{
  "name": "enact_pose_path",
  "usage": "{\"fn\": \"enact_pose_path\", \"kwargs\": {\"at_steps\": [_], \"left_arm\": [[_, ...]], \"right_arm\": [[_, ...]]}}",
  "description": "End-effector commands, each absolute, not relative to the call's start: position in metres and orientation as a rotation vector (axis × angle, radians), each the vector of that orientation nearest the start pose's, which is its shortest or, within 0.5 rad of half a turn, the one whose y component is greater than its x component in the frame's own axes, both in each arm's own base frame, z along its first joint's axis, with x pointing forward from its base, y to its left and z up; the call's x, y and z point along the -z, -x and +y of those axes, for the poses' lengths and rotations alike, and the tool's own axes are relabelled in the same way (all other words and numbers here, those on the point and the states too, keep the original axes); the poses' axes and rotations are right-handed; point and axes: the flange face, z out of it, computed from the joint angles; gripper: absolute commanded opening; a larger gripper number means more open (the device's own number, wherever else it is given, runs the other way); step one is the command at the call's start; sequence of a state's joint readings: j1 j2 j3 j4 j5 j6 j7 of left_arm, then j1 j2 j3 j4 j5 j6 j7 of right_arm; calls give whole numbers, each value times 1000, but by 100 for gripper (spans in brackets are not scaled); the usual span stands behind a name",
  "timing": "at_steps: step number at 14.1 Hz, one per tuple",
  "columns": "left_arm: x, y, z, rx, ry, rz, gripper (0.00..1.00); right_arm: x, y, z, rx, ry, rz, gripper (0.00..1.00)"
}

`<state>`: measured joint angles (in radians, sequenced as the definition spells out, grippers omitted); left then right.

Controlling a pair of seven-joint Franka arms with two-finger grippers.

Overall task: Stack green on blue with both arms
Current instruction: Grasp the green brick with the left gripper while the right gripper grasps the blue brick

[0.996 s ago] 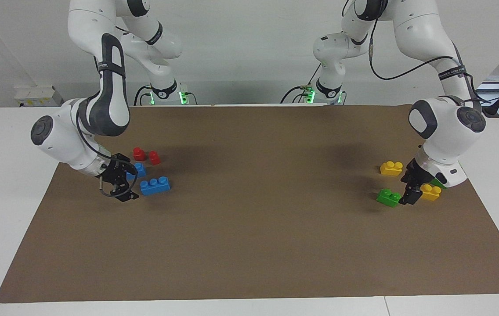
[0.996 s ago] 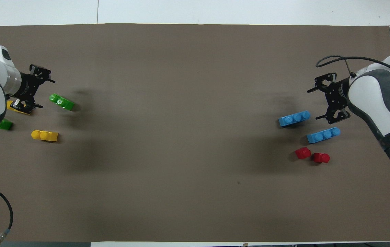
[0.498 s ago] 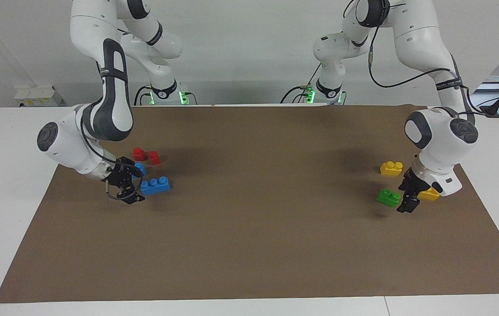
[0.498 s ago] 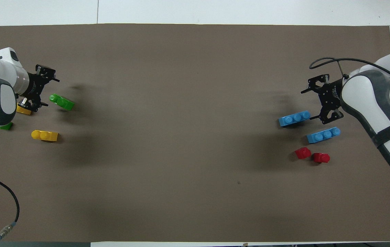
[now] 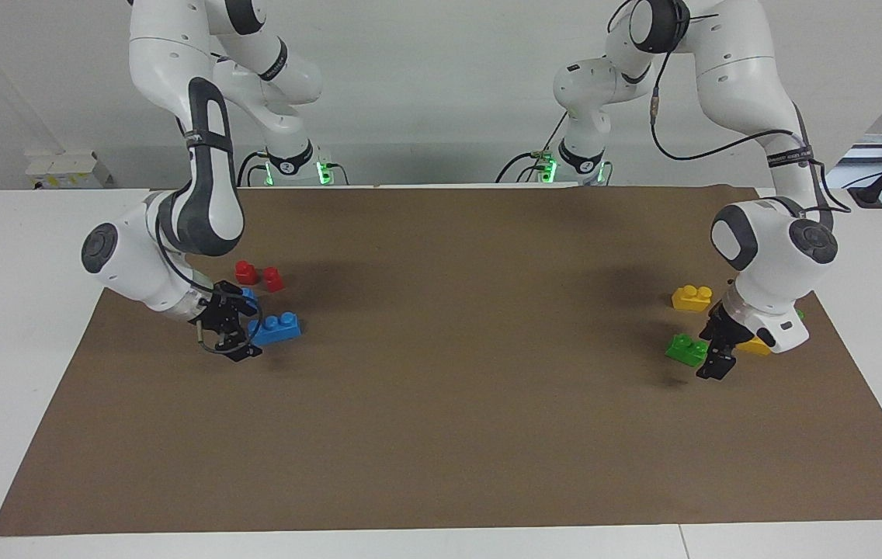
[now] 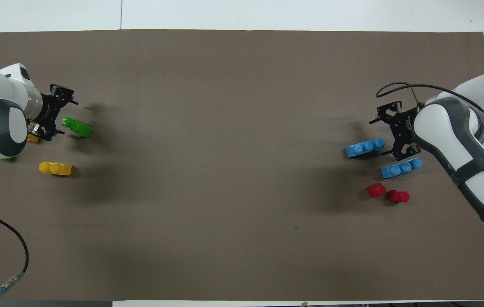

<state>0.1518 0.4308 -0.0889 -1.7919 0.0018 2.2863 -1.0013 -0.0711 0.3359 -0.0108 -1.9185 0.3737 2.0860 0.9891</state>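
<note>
Two blue three-stud bricks lie at the right arm's end of the table. One blue brick (image 5: 274,327) (image 6: 365,148) lies farther from the robots than the other (image 6: 401,167), which my right gripper partly hides in the facing view. My right gripper (image 5: 232,332) (image 6: 388,134) is open and low, just beside the farther blue brick's end. A green two-stud brick (image 5: 685,349) (image 6: 76,127) lies at the left arm's end. My left gripper (image 5: 717,351) (image 6: 59,114) is open and low, close beside it. A second green brick (image 6: 7,159) is mostly hidden under the left arm.
Two small red bricks (image 5: 245,272) (image 5: 273,279) lie nearer to the robots than the blue ones. One yellow brick (image 5: 692,297) (image 6: 55,168) lies nearer to the robots than the green brick. Another yellow brick (image 6: 33,137) is partly hidden under the left wrist. A brown mat (image 5: 456,404) covers the table.
Both grippers have moved toward the middle of the table. The right one has closed in on the farther blue brick, the left one on the green brick. No brick has moved.
</note>
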Motion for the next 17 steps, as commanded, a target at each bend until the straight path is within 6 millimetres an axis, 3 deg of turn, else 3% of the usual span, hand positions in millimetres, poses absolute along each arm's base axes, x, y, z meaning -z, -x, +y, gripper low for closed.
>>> {"fn": "enact_pose_path", "kwargs": {"at_steps": [1, 6, 11, 12, 13, 15, 16, 17], "left_arm": [[-312, -651, 46, 89, 2734, -1637, 100], [-301, -644, 41, 56, 2733, -1621, 100], [-301, -643, 40, 58, 2736, -1617, 99], [-301, -644, 41, 58, 2736, -1616, 94], [-303, -644, 40, 60, 2739, -1613, 87], [-303, -645, 41, 61, 2739, -1611, 66], [-303, -645, 41, 62, 2739, -1609, 59], [-303, -644, 41, 60, 2739, -1602, 44]], "right_arm": [[-305, -594, -32, -405, 2331, 1701, 100], [-296, -588, -34, -401, 2282, 1714, 99], [-292, -585, -41, -384, 2297, 1687, 78], [-291, -584, -41, -383, 2297, 1690, 76], [-290, -583, -41, -383, 2297, 1691, 68], [-291, -583, -42, -383, 2292, 1693, 42], [-291, -583, -42, -386, 2291, 1694, 33], [-291, -583, -42, -386, 2290, 1696, 26]]}}
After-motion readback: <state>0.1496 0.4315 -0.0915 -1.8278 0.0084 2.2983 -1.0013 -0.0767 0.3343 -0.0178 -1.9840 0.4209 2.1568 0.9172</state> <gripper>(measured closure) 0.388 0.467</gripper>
